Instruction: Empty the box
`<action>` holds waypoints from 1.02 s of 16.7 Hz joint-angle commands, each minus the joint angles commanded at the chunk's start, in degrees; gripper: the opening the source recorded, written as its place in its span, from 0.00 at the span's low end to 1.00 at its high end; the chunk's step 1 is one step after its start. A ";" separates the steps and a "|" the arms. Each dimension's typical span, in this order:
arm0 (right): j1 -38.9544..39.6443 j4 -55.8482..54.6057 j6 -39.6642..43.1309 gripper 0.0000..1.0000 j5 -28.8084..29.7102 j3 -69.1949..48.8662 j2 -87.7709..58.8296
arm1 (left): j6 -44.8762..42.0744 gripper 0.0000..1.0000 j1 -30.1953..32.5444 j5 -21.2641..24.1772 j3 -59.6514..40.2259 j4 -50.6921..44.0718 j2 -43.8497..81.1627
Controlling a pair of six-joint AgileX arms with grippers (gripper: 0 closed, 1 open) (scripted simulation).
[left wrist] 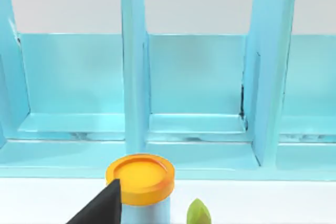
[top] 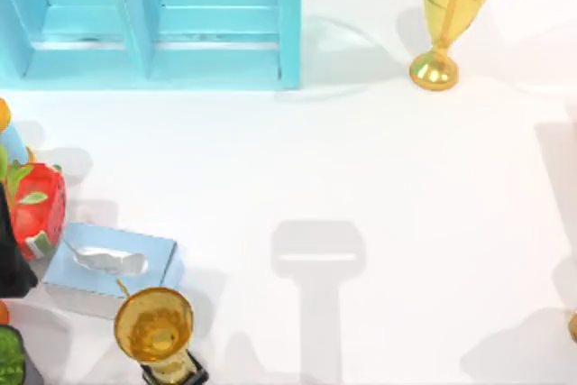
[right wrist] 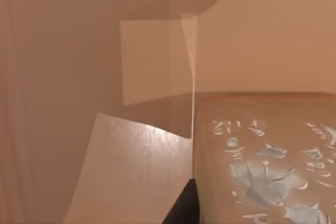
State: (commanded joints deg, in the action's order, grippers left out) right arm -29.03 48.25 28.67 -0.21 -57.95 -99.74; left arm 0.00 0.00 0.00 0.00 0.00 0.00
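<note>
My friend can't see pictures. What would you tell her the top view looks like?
A white table seen from above, with a light blue shelf unit at the far left and a gold goblet at the far right. Near the left edge sit a blue tissue box, a red strawberry-printed carton and a gold trophy cup.

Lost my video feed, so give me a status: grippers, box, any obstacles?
Left gripper low by the orange-lidded bottle, facing the blue shelf. Right gripper beside a brown box. Tissue box and gold cup at table's left.
</note>
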 joint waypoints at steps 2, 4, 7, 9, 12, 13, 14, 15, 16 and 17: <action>0.00 0.00 0.00 0.00 0.00 0.00 0.00 | 0.00 1.00 0.00 0.00 0.00 0.00 0.00; -0.04 0.15 -0.05 0.00 0.03 -0.17 0.13 | 0.00 1.00 0.00 0.00 0.00 0.00 0.00; -0.18 4.15 0.13 0.00 0.03 -3.77 0.67 | 0.00 1.00 0.00 0.00 0.00 0.00 0.00; -0.20 9.72 0.32 0.00 0.03 -8.03 1.70 | 0.00 1.00 0.00 0.00 0.00 0.00 0.00; -0.31 20.00 0.44 0.00 0.02 -15.41 3.76 | 0.00 1.00 0.00 0.00 0.00 0.00 0.00; -0.34 23.10 0.45 0.00 0.02 -17.75 4.48 | 0.00 1.00 0.00 0.00 0.00 0.00 0.00; -0.37 25.64 0.45 0.00 0.02 -19.78 5.11 | 0.00 1.00 0.00 0.00 0.00 0.00 0.00; -0.37 27.59 0.43 0.00 0.01 -21.46 5.71 | 0.00 1.00 0.00 0.00 0.00 0.00 0.00; -0.35 28.92 0.39 0.00 0.01 -22.62 6.19 | 0.00 1.00 0.00 0.00 0.00 0.00 0.00; -0.34 29.65 0.37 0.00 0.01 -23.26 6.48 | 0.00 1.00 0.00 0.00 0.00 0.00 0.00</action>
State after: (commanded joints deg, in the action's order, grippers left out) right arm -29.37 77.90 29.03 -0.20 -81.21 -93.26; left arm 0.00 0.00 0.00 0.00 0.00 0.00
